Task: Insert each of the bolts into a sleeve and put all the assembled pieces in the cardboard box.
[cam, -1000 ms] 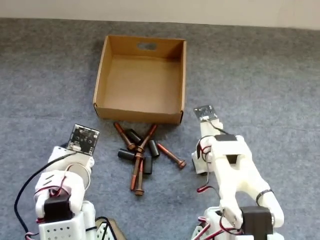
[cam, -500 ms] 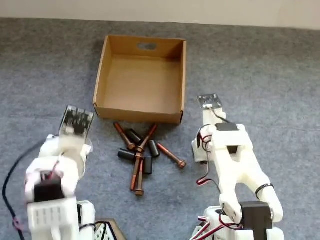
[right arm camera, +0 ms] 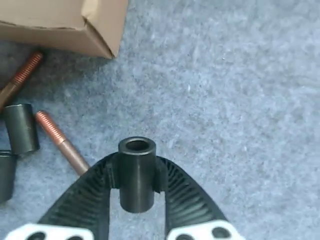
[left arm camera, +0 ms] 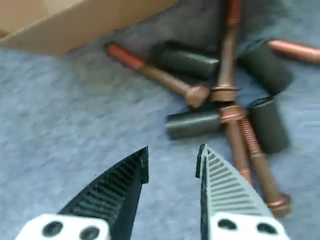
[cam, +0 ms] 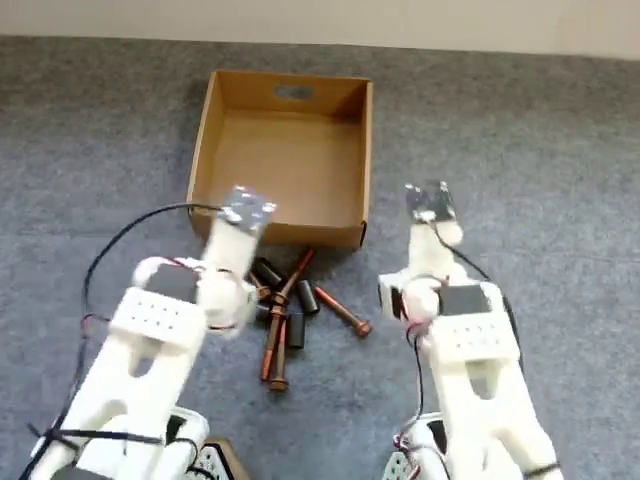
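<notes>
My right gripper (right arm camera: 136, 169) is clamped on 1 black sleeve (right arm camera: 136, 182), open end showing, just above the carpet (right arm camera: 240, 75). My left gripper (left arm camera: 172, 161), jaws parted, has just swung out from beside me to hover at the heap of bolts (left arm camera: 155, 75) and loose sleeves (left arm camera: 192, 123), so a bolt grab looks next. Beyond, the cardboard box (cam: 205, 150) holds 0 assemblies.
</notes>
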Available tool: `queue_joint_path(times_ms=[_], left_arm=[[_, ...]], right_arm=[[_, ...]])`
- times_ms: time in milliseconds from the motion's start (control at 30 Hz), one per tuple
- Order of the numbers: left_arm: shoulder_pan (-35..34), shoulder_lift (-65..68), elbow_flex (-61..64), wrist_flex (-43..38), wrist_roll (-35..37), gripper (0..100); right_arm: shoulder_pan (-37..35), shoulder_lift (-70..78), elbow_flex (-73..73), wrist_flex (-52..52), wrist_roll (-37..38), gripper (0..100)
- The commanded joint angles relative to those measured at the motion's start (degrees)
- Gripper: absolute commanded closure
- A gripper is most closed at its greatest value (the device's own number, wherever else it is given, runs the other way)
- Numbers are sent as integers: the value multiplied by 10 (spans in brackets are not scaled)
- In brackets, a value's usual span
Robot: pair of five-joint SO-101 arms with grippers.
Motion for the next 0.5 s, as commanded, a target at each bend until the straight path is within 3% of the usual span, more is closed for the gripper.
queue_joint_path(times_ms=[0,233,467], left_arm=[[78,5,-22,-5,59,825],[155,5,73,-67,187,825],[170,3,157,-159,205,825]], right_arm=[[-2,-50,50,-44,-25,993],[-1,-70,109,-86,-26,993],[-1,-71,113,-86,-23,993]])
